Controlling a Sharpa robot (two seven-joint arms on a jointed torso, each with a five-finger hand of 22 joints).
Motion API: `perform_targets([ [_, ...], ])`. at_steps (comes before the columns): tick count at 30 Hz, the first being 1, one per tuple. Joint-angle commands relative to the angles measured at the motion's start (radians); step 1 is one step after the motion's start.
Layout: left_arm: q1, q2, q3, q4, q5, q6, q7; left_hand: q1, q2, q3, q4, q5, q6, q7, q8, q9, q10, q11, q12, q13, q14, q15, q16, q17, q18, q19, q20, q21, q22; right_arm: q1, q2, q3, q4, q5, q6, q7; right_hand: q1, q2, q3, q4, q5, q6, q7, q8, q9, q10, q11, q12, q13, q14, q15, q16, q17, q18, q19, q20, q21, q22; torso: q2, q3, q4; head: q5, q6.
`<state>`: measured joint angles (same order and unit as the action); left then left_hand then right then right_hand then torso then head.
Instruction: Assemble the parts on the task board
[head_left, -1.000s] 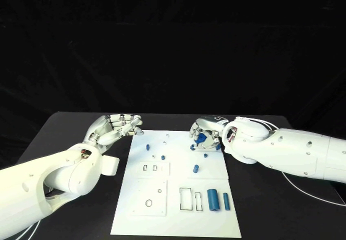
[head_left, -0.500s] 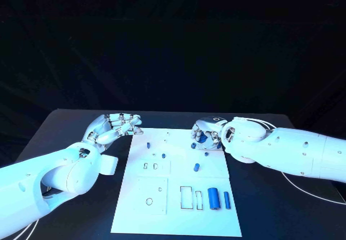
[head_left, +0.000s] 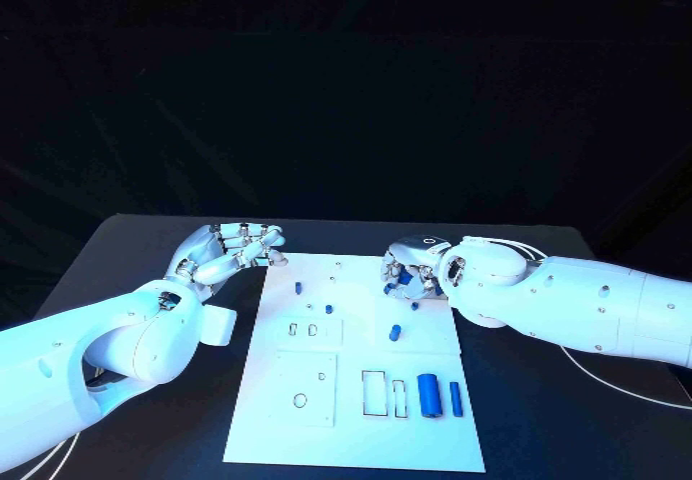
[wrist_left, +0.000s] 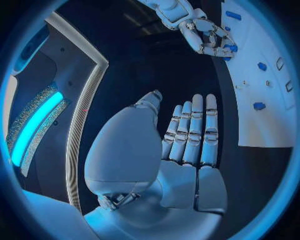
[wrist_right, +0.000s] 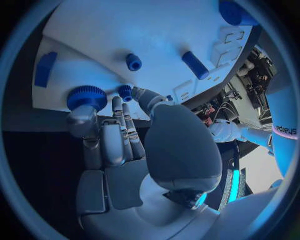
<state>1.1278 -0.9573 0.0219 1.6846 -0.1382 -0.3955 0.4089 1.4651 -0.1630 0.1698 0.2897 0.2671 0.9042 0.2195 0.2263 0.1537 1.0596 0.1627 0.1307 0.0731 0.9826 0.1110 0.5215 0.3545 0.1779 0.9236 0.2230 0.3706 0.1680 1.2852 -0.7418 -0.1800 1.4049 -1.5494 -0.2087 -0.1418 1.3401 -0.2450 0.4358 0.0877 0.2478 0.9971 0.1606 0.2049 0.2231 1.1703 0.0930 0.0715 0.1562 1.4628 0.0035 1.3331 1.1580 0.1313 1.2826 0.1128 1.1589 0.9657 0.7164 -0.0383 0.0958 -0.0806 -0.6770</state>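
The white task board (head_left: 335, 430) lies in the middle of the black table. My right hand (head_left: 414, 270) hangs over its far right corner, fingers curled around a blue knurled gear (wrist_right: 87, 97) that it holds at its fingertips, low over the board's edge (wrist_right: 59, 107). The thumb lies next to a small blue peg (wrist_right: 125, 91) standing in the board. My left hand (head_left: 231, 255) hovers just off the board's far left corner, holding nothing; its fingers (wrist_left: 190, 132) are loosely curled side by side. From the left wrist the right hand (wrist_left: 209, 35) shows with blue at its fingertips.
Short blue pegs (head_left: 299, 287) (head_left: 327, 309) (head_left: 394, 332) stand on the board's far half. A thick blue cylinder (head_left: 427, 390) and a thin one (head_left: 456, 398) lie near the right edge beside outlined slots (head_left: 372, 392). Bare black table (head_left: 159, 250) flanks both sides.
The whole picture has shifted slightly. The right hand has tipped a little lower toward the board with the gear. The left hand has kept its place.
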Motion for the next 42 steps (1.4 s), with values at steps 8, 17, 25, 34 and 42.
perform_targets([
  [8, 0.003, 0.002, 0.001, 0.001, -0.004, 0.025, 0.002, -0.009, 0.005, -0.007, -0.001, -0.004, -0.008, 0.003, 0.004, 0.001, -0.005, 0.001, -0.006, 0.002, -0.008, 0.000, 0.004, 0.002, 0.003, -0.005, 0.001, 0.003, 0.001, -0.005, 0.010, 0.000, -0.009, -0.014, 0.026, 0.002, 0.011, 0.008, 0.030, 0.004, 0.006, 0.017, -0.002, 0.007, 0.006, 0.014, -0.002, 0.003, 0.003, 0.037, 0.006, 0.016, 0.009, -0.019, 0.006, 0.000, 0.016, 0.017, 0.002, -0.0015, 0.0041, -0.001, 0.000],
  [17, 0.004, 0.002, 0.001, 0.001, -0.004, 0.030, 0.000, -0.009, 0.005, -0.007, -0.001, -0.004, -0.008, 0.003, 0.004, 0.001, -0.005, 0.001, -0.006, 0.002, -0.008, 0.000, 0.004, 0.002, 0.003, -0.005, 0.001, 0.003, 0.001, -0.006, 0.015, 0.000, -0.014, -0.014, 0.014, 0.002, 0.023, 0.021, 0.090, 0.005, 0.006, 0.041, -0.009, 0.021, 0.020, 0.039, -0.009, 0.008, 0.009, 0.038, 0.000, 0.033, 0.023, -0.021, 0.008, -0.004, 0.038, 0.047, 0.004, -0.0023, 0.0030, -0.001, 0.001],
  [25, 0.004, 0.001, 0.001, 0.000, -0.003, 0.034, -0.004, -0.008, 0.010, -0.006, -0.001, -0.003, -0.008, 0.004, 0.005, 0.002, -0.005, 0.002, -0.006, 0.002, -0.009, 0.001, 0.006, 0.003, 0.003, -0.006, 0.001, 0.003, 0.001, -0.007, 0.014, 0.000, -0.009, -0.025, -0.072, -0.003, 0.076, 0.043, 0.168, -0.061, 0.005, 0.076, -0.023, 0.050, 0.053, 0.099, -0.028, 0.028, 0.029, 0.042, -0.017, 0.055, 0.042, -0.029, 0.021, -0.021, 0.085, 0.109, 0.005, -0.0025, 0.0062, -0.003, 0.005],
  [34, 0.004, 0.002, 0.001, -0.002, -0.003, 0.034, -0.008, 0.000, 0.016, -0.001, -0.003, -0.003, -0.006, 0.003, 0.008, 0.004, -0.003, 0.001, -0.005, 0.004, -0.010, 0.000, 0.011, 0.007, 0.004, -0.005, 0.001, 0.006, 0.002, -0.007, 0.026, 0.000, 0.001, -0.031, -0.165, -0.014, 0.070, 0.045, 0.185, -0.082, 0.004, 0.083, -0.024, 0.058, 0.067, 0.108, -0.031, 0.030, 0.037, 0.043, -0.019, 0.062, 0.049, -0.032, 0.023, -0.024, 0.106, 0.137, 0.006, -0.0038, 0.0063, -0.002, 0.016],
  [42, 0.004, 0.003, 0.001, -0.002, -0.004, 0.030, -0.016, 0.016, 0.019, 0.006, -0.007, 0.000, -0.007, 0.002, 0.010, 0.005, -0.002, 0.000, -0.006, 0.005, -0.009, -0.002, 0.019, 0.012, 0.005, -0.003, 0.000, 0.011, 0.004, 0.001, 0.062, 0.002, -0.021, -0.027, -0.235, -0.014, 0.054, 0.039, 0.186, -0.084, 0.003, 0.082, -0.025, 0.060, 0.074, 0.108, -0.031, 0.028, 0.039, 0.044, -0.019, 0.068, 0.055, -0.034, 0.025, -0.024, 0.115, 0.149, 0.007, -0.0062, 0.0095, 0.006, 0.025],
])
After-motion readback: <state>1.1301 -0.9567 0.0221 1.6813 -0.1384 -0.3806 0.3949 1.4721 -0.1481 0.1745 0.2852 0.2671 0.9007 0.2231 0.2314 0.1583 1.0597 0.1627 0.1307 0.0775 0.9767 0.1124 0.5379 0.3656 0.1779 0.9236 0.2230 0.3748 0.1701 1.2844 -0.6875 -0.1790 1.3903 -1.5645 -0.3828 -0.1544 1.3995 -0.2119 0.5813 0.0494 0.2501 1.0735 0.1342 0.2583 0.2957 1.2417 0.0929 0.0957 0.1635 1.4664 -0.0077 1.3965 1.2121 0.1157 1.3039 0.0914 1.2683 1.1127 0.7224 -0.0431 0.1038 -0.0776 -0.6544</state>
